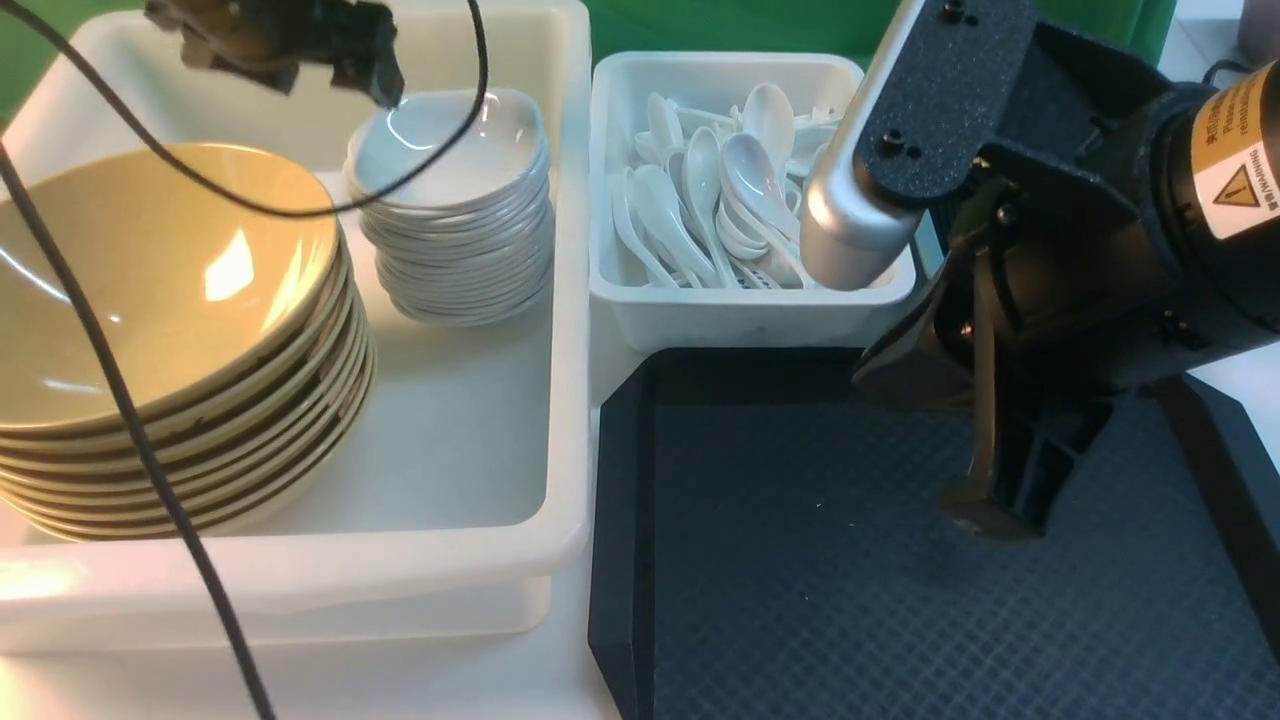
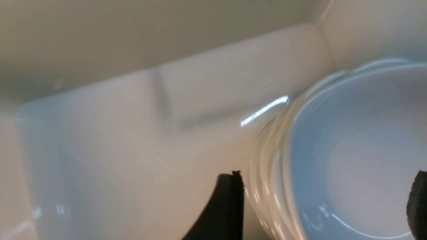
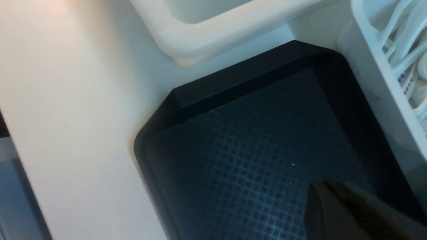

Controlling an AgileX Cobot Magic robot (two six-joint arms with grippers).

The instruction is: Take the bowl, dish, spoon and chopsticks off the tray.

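The dish point(image 1: 450, 145) is small, glossy and white, a shallow rounded square. It lies on top of the dish stack point(image 1: 465, 260) at the upper middle-left of the front view, inside the big tub point(image 1: 460, 450). Light glints off its hollow. In the left wrist view the dish point(image 2: 350, 150) fills the right side, with the rims of the dishes below showing as pale rings along its edge.

The left claw point(image 1: 340, 60) hangs blurred at the upper left of the front view, just over the dish's far-left rim. Its jaws stand wide apart. One finger point(image 2: 230, 206) is outside the stack, beside the rims, and the other finger point(image 2: 418, 206) is over the dish's hollow. It grips nothing.

The bowl point(image 1: 150, 280) is wide, shallow and olive-yellow, with a darker outside. It tops the bowl stack point(image 1: 200, 470) at the left of the frame, in the same tub.

White spoons point(image 1: 720, 190) lie heaped in the small tub point(image 1: 740, 320) at the upper centre.

The black tray point(image 1: 800, 560), with its diamond texture, takes up the lower right, touching the small tub's near wall. The right claw point(image 1: 1000, 500) hangs above its far part with its jaws pressed together and nothing between them. It shows at the lower right of the right wrist view point(image 3: 328, 200).
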